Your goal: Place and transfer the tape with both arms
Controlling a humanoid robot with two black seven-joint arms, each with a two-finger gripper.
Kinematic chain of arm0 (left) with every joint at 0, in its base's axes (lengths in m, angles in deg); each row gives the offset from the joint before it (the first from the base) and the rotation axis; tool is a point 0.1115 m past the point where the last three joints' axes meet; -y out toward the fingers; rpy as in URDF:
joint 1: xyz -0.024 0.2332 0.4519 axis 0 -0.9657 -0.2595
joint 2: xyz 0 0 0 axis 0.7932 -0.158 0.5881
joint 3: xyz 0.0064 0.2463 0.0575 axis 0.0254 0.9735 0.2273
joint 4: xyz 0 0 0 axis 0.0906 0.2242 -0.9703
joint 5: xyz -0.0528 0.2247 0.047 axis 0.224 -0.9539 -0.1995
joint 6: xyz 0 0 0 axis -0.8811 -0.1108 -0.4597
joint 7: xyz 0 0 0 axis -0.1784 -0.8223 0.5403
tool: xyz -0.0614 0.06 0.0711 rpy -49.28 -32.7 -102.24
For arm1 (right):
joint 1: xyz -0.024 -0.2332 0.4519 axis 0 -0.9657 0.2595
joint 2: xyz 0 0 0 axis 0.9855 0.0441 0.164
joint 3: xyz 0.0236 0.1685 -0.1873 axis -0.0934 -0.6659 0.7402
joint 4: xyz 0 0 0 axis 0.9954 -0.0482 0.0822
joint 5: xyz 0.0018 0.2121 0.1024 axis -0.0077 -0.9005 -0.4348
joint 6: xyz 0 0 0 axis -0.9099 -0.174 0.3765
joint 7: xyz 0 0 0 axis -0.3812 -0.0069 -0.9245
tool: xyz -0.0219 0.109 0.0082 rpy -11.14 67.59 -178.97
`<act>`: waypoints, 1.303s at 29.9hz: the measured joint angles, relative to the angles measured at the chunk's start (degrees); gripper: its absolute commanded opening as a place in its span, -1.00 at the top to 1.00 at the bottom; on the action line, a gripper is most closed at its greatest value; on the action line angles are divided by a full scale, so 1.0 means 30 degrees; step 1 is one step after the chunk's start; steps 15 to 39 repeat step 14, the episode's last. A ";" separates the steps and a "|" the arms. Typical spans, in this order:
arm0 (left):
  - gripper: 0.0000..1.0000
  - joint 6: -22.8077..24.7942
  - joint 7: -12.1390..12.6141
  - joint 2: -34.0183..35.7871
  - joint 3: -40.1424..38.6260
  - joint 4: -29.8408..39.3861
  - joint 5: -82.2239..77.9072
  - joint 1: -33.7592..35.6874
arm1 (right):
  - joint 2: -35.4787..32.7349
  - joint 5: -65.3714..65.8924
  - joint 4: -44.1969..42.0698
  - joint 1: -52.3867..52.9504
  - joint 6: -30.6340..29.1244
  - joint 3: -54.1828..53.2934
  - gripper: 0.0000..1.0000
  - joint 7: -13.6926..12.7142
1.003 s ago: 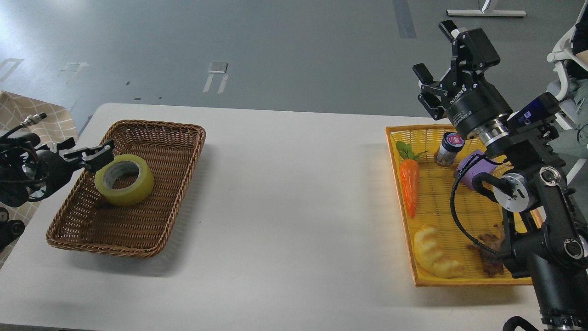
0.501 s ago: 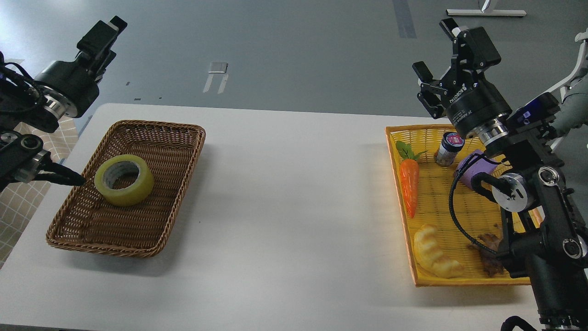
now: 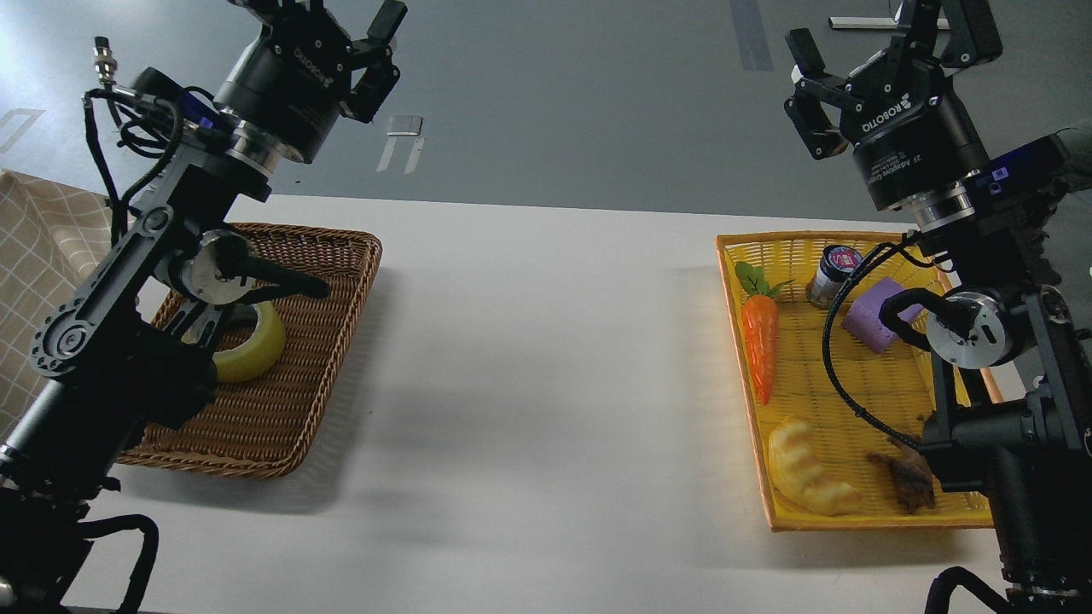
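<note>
The tape [image 3: 254,351], a yellow roll, lies in the brown wicker basket [image 3: 328,341] at the table's left. My left arm covers part of the roll. My left gripper [image 3: 328,15] is raised high above the basket's back edge, far from the tape, with its fingers spread and nothing between them. My right gripper [image 3: 887,30] is raised at the upper right, above the back of the yellow basket [image 3: 744,246], open and empty. Both grippers reach the top edge of the head view.
The yellow basket holds a toy carrot [image 3: 759,337], a small jar [image 3: 833,275], a purple block [image 3: 868,328], a pale croissant [image 3: 806,471] and a brown item [image 3: 909,484]. The white table [image 3: 546,384] lies between the two baskets. A checked cloth [image 3: 34,256] is at far left.
My left arm has swung from beside the tape at the basket's left up and rightward, high above the basket, leaving the tape in the basket. My right gripper has risen a little.
</note>
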 measured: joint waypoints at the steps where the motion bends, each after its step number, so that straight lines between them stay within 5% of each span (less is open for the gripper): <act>1: -0.96 0.0217 0.0034 -0.0342 -0.0111 0.0002 0.0038 -0.0046 | -0.0001 -0.0278 0.0000 0.0051 0.0005 0.0008 -1.00 -0.0040; 8: -0.96 0.2345 0.0156 -0.1281 -0.0257 0.0027 0.2170 -0.0622 | -0.0174 -0.0663 0.0175 0.0128 -0.0057 0.0015 -1.00 0.0069; 39: -0.96 0.1997 0.0110 -0.1852 -0.0306 -0.0266 0.2425 -0.0650 | -0.0128 -0.0647 0.1053 -0.0662 0.0142 -0.0003 -1.00 0.0138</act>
